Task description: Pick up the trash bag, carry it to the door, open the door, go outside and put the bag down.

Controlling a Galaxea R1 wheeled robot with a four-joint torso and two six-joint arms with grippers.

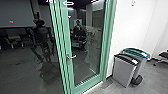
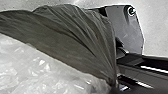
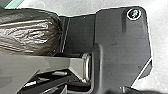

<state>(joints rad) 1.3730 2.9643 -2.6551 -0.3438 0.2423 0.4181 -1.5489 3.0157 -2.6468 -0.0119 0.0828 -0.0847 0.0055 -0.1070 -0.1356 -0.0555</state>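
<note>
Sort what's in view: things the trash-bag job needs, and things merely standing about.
For the job:
- dark trash bag
- green-framed glass door
- door handle

Just standing about:
- black-topped bin
- green-topped bin

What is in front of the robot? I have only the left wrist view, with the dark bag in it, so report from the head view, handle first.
Observer: The lever handle is on the left side of the green-framed glass door, as the head view shows it.

Operator: Now tell me what stands on the floor to the door's right.

Observer: Two bins stand there: a dark-topped bin nearer the camera, and a green-topped bin just behind it.
</note>
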